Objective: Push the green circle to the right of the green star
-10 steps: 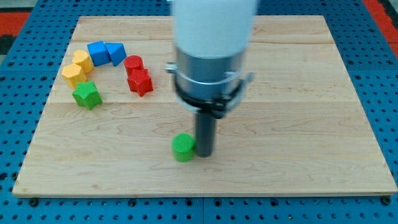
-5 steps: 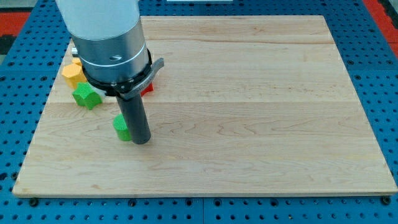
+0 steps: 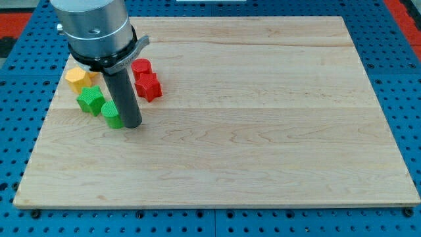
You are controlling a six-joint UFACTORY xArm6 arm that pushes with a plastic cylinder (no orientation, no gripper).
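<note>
tip: my tip (image 3: 131, 124) is down on the worktop (image 3: 263, 131), touching the right side of the green circle, in the left part of the view

fingers: no fingers on this arm, just the straight dark rod, so nothing spread, pressed together or pinching

green circle: the green circle (image 3: 110, 114) sits wedged between my tip on its right and the green star on its upper left, pretty much touching both as far as I can see

green star: the green star (image 3: 90, 100) is just up and to the view's left of the circle, so the circle is on its right side and a bit lower

yellow: a yellow block (image 3: 77, 79), looks hexagon-ish, is right above the star, close to it or touching, can't tell which; the arm's body covers whatever is further up from it

red cylinder: a red cylinder (image 3: 141, 66) peeks out at the right edge of the arm's metal collar

red star: a red star (image 3: 148, 86) is just below the cylinder, touching or nearly so, and near the rod on its right, apart from it

arm: the big grey metal part (image 3: 95, 26) fills the view's top left corner and hides that bit of the board

worktop: pale wood board lying on a blue pegboard (image 3: 401, 79), all the blocks bunched up in the upper left
</note>
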